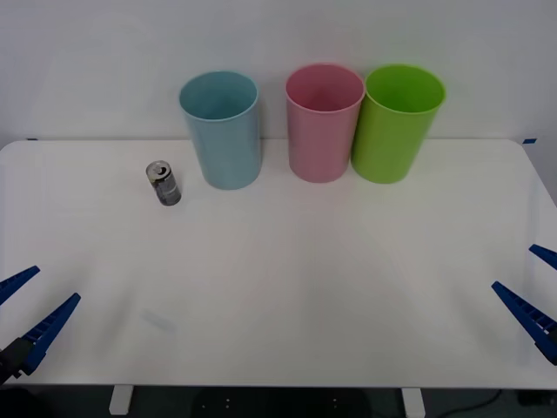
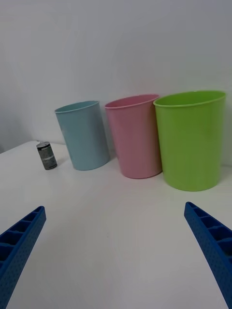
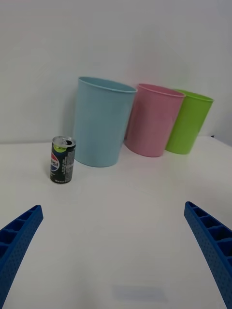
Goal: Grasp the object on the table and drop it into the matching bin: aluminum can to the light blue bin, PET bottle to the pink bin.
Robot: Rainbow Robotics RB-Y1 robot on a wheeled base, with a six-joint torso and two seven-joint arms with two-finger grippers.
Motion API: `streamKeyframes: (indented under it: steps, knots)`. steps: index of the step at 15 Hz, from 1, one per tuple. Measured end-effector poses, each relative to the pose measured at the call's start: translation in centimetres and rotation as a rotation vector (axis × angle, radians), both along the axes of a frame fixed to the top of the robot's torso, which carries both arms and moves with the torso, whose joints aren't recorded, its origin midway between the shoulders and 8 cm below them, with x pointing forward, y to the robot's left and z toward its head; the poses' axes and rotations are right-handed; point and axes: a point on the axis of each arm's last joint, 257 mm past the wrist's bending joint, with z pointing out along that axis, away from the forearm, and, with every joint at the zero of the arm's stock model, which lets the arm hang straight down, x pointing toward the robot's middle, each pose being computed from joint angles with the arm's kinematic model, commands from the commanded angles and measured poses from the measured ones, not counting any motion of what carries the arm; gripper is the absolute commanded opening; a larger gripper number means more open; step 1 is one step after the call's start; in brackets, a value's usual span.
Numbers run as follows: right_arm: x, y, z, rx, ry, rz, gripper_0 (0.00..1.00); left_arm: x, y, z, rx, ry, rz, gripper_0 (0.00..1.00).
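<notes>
- Aluminum can [image 1: 163,183] stood upright on the table [image 1: 278,287], on the far left, just left of the light blue bin [image 1: 221,131] and slightly nearer to me than its base; a small gap separated the two, so they were not touching.
- From my left wrist view the can [image 3: 62,160] showed a silver top with its pull tab facing up. I judged that an upright can could be taken by the sides.
- Three bins stood in a row along the far edge: light blue on the left, the pink bin [image 1: 324,122] in the middle, and a lime green bin [image 1: 397,124] on the right. The pink and green ones looked to be touching or nearly so.
- With the matching bin right beside the can, I judged the carry would be short: lift, move a little right and farther, then release over the open rim.
- My left gripper [image 1: 28,311] hovered at the near left corner of the table, fingers spread wide apart and holding nothing. It sat on the can's side, so I judged it the natural one for the reach.
- My right gripper [image 1: 533,292] waited at the near right edge, fingers likewise spread and empty, well apart from the can.
- Nothing had been grasped yet; I judged the task at its start, with the approach still ahead.
- One risk I weighed: closing in from the left could nudge the can against the blue bin.
</notes>
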Motion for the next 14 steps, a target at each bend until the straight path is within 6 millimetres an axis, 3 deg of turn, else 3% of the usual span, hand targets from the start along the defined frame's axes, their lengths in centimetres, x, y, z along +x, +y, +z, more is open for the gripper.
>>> streamKeyframes:
  steps: [8,14]
  knots:
    - [0.0,0.0,0.0,0.000,0.000,0.000,1.00,2.9,0.2,-3.5,0.067,0.039,0.139,1.00]
    - [0.0,0.0,0.0,0.000,0.000,0.000,1.00,4.6,0.1,-5.0,0.085,0.067,0.197,1.00]
